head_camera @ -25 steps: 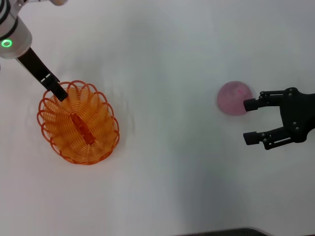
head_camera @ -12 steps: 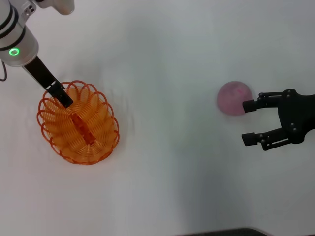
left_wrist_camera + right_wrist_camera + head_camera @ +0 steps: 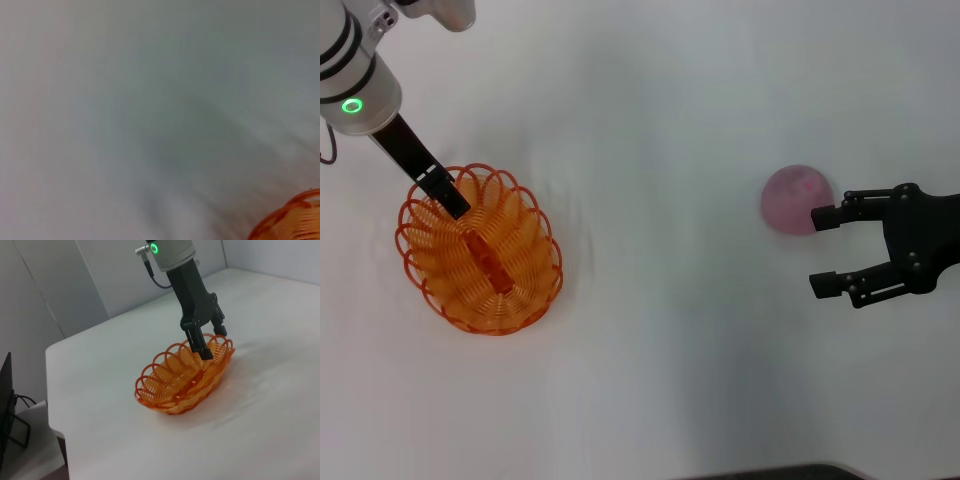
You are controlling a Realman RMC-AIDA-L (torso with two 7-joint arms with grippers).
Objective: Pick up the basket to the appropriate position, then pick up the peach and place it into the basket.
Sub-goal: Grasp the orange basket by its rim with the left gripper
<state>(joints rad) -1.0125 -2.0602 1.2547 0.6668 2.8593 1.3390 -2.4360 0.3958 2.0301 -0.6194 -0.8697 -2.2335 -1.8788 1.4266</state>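
- Two grippers in play, one at each task item; table is plain white. All places are given relative to the basket.
- Basket sits flat on the table on the robot's left, long axis running roughly away from the robot. Orange looped wire, scalloped rim, nothing inside it.
- Left gripper is at the basket's far rim, angled steeply down. In the right wrist view its fingers stand wide apart, one tip dipping inside the rim and the other outside. They straddle the rim loops but are not visibly clamped on them.
- Judgement: the rim is the only graspable part of so shallow a basket, hence the straddling pose. A pinch and lift is likely the next step.
- Left wrist view shows only an orange sliver of the rim at the picture's corner, which fits a gripper sitting right over the edge.
- Peach lies well apart from the basket, far to the robot's right, on bare table.
- Right gripper is just beyond the peach from the basket, fingers spread wide. The upper fingertip is touching or nearly touching the peach; I cannot tell which. It holds nothing.
- Judgement: the right arm waits staged until the basket is repositioned.
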